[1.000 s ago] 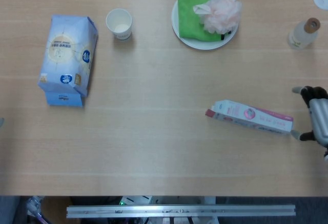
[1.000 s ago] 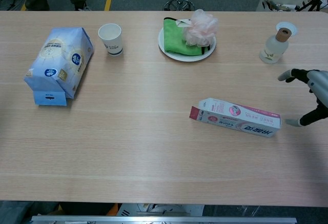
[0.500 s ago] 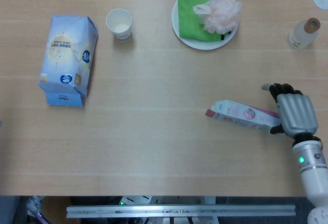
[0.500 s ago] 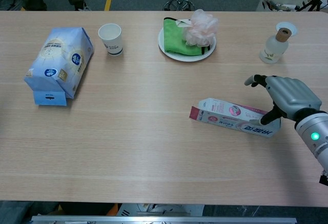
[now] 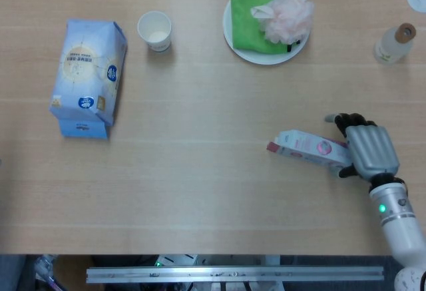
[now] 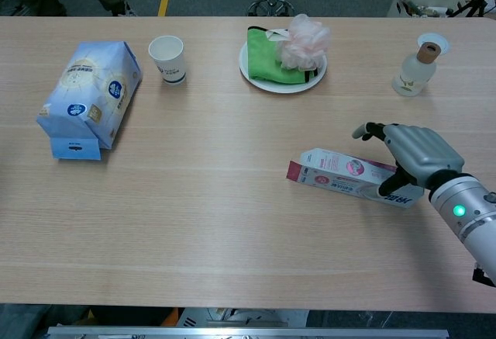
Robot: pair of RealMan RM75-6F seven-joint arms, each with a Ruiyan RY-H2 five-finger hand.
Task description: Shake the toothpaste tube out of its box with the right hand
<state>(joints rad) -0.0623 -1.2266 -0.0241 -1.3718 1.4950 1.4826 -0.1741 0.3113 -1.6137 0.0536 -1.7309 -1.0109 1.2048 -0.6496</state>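
Currently the white and pink cardboard toothpaste box [image 5: 307, 149] lies flat on the light wooden table [image 5: 200, 191], right of centre, its red flap end pointing toward the robot's left. The grey right hand [image 5: 364, 152] is over the box's far end, having come in from the table's right edge within the last second; a second ago it stood clear beyond that end. Its fingers are spread above the carton and the thumb [image 6: 391, 186] reaches down at the near side wall. Whether the hand actually presses the box cannot be told; it looks to be straddling it, not yet closed. The box itself has not shifted between frames. The left hand is not in view.

Judgement: the approach is complete and the grasp is the step in hand; lifting and shaking remain. The red flap end appears open, which may ease release of the tube.

Elsewhere stand a white paper cup [image 5: 155, 30], a blue paper bag [image 5: 87, 74], a white plate [image 6: 255, 77] and a small corked bottle [image 5: 393, 42].
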